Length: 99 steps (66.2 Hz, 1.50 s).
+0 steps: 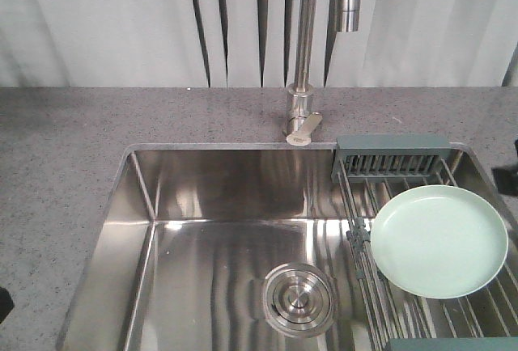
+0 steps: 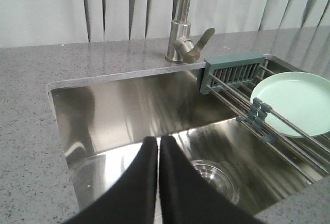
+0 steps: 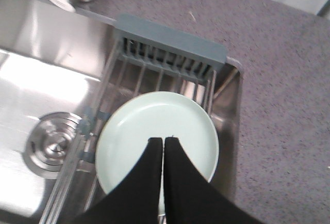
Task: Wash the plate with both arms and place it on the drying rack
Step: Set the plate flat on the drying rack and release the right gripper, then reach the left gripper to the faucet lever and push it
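Plate [image 1: 439,242] lies flat on the drying rack [image 1: 391,157] over the sink [image 1: 202,205] (dry-looking, so washing seems undone). Left pincer [image 2: 158,149] and right pincer [image 3: 162,149] are both pressed together, holding nothing.

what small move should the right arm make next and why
Probably open the right gripper and lower it toward the near rim of the round pale mint-green plate. Its jaws look shut above the plate, which lies flat on the wire drying rack, ungrasped.

Three views of one sink for you.
Front camera looks down at the sink [image 1: 202,230]; your wrist cameras look past their fingertips, sharing the drying rack [image 2: 232,72].
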{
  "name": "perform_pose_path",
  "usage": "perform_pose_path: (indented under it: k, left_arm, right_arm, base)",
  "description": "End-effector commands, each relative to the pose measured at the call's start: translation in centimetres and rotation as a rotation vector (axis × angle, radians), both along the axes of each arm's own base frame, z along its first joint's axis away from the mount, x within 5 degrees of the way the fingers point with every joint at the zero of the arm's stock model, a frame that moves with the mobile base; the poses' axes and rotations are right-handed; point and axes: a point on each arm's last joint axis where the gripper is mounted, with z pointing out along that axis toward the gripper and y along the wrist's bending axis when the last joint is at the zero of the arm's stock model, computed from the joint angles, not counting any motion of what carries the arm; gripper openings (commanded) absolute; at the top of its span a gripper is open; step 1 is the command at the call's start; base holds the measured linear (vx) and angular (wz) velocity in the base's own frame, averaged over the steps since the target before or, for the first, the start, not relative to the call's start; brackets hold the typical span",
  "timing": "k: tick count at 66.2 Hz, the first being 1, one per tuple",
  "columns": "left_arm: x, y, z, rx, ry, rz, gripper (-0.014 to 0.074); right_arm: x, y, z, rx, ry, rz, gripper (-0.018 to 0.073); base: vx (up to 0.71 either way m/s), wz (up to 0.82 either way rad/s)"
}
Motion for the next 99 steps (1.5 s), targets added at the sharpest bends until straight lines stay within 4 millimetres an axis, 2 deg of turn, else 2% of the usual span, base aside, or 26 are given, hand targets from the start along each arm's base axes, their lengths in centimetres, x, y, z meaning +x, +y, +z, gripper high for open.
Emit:
perform_pose_path:
  k: [1, 6, 12, 17, 23, 29, 38, 44, 50, 59, 69, 81, 99]
  left_arm:
    - [0.2, 0.1, 1.3, -0.084, -0.034, 0.028, -0.0006]
    - [0.2, 0.2, 1.5, -0.121, -0.042, 0.036, -0.0006]
    - [0.3, 0.4, 1.9, -0.185, -0.063, 0.066, -0.0006]
    - [0.6, 0.6, 2.5, -0.227, -0.076, 0.095, -0.0006]
    - [1.5, 0.8, 4.1, -0.231, -0.079, 0.122, -0.0006]
    - [3.3, 0.8, 6.7, -0.228, -0.067, 0.129, -0.0006]
    - [8.0, 0.3, 10.9, -0.219, 0.0, 0.1, -0.0006]
    - [11.4, -0.4, 12.4, -0.227, 0.069, 0.051, -0.0006]
    - [15.0, -1.2, 12.8, -0.309, 0.165, -0.014, -0.0006]
    - [20.2, -3.1, 11.7, -0.406, 0.313, -0.186, -0.0006]
    - [24.8, -6.9, 8.7, -0.509, 0.461, -0.361, -0.0006]
    - [27.5, -12.6, 5.0, -0.543, 0.586, -0.458, -0.0006]
    - [30.5, -19.2, 1.7, -0.533, 0.669, -0.544, -0.0006]
  right_arm:
    - [-4.1, 0.1, 0.6, 0.076, -0.166, 0.066, -0.001]
    - [-7.8, -0.1, -1.2, 0.133, -0.227, 0.084, -0.001]
    - [-11.1, -0.4, -3.7, 0.173, -0.284, 0.094, -0.001]
    - [-13.3, -0.7, -5.5, 0.197, -0.332, 0.1, -0.001]
    - [-15.5, -0.8, -7.3, 0.249, -0.398, 0.106, -0.001]
    - [-16.7, -0.9, -8.6, 0.269, -0.443, 0.116, -0.001]
    - [-16.7, -0.8, -9.3, 0.269, -0.408, 0.12, -0.001]
    - [-16.7, -0.8, -9.3, 0.27, -0.406, 0.12, -0.001]
    - [-16.7, -0.8, -9.3, 0.27, -0.406, 0.12, -0.001]
    - [-16.7, -0.8, -9.3, 0.271, -0.406, 0.12, -0.001]
    - [-16.7, -0.8, -9.3, 0.272, -0.406, 0.12, -0.001]
    - [-16.7, -0.8, -9.3, 0.272, -0.406, 0.12, -0.001]
    - [-16.7, -0.8, -9.3, 0.272, -0.406, 0.12, -0.001]
  base:
    - [0.0, 0.0]
    - [0.0, 0.0]
    - [0.0, 0.0]
    - [0.0, 0.0]
    - [0.0, 0.0]
    - [0.0, 0.0]
    - [0.0, 0.0]
    - [0.0, 0.0]
    - [0.0, 0.0]
    - [0.0, 0.0]
    - [0.0, 0.0]
    - [0.0, 0.0]
    - [0.0, 0.0]
